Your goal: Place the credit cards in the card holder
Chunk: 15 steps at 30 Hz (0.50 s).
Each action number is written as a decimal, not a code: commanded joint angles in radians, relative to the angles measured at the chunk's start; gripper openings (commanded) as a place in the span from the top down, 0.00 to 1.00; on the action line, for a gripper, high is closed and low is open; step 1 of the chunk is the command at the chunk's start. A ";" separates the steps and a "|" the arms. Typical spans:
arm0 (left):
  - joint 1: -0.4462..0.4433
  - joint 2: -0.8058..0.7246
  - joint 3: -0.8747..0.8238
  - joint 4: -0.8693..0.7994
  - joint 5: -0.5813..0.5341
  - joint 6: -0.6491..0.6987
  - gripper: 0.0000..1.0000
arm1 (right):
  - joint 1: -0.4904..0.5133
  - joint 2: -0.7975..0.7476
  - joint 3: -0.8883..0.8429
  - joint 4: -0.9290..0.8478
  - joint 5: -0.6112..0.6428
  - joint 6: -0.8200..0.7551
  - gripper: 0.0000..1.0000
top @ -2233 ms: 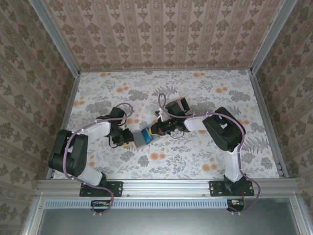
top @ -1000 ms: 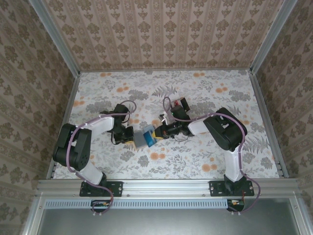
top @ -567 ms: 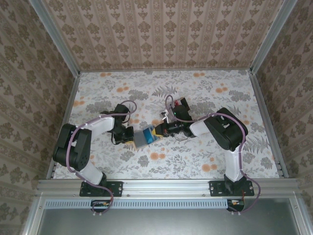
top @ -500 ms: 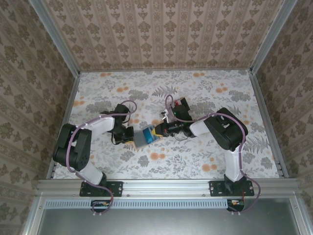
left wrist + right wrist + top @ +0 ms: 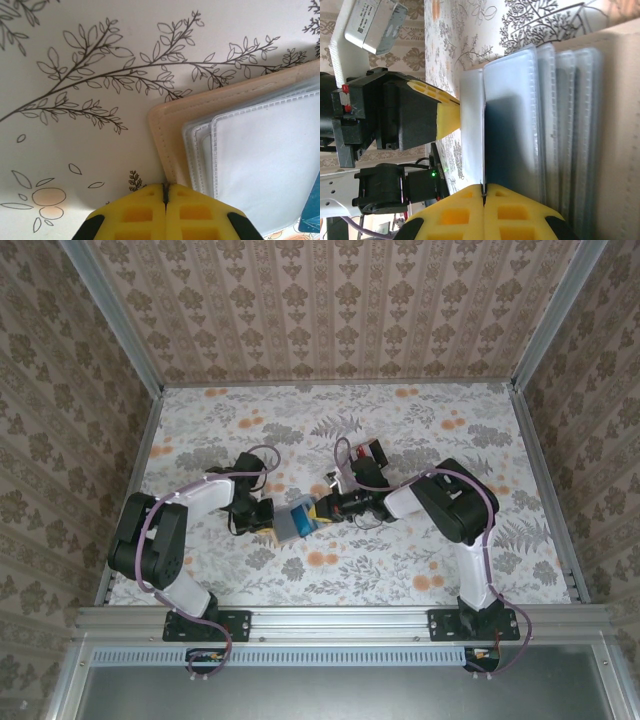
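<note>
Now, left end effector [image 5: 165, 187] tight on card holder [image 5: 172, 111]; right end effector [image 5: 483, 188] closed

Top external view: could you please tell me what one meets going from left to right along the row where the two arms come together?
Left arm → card holder, between the two arms' shut jaws → right arm.

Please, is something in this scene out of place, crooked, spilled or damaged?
Nothing is spilled or damaged. One thing looks unusual: the tan leather-like folding card holder is open between the arms, its clear plastic sleeves fanned apart. The left gripper pinches its tan edge with shut jaws; the right gripper pinches one sleeve.
</note>
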 commanded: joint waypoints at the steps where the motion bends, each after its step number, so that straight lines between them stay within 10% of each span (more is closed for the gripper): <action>1: -0.022 0.127 -0.072 0.161 -0.123 0.010 1.00 | 0.008 0.030 0.011 0.063 -0.032 0.029 1.00; 15: -0.024 0.134 -0.059 0.152 -0.121 0.014 1.00 | 0.006 0.041 0.110 -0.168 -0.036 -0.138 1.00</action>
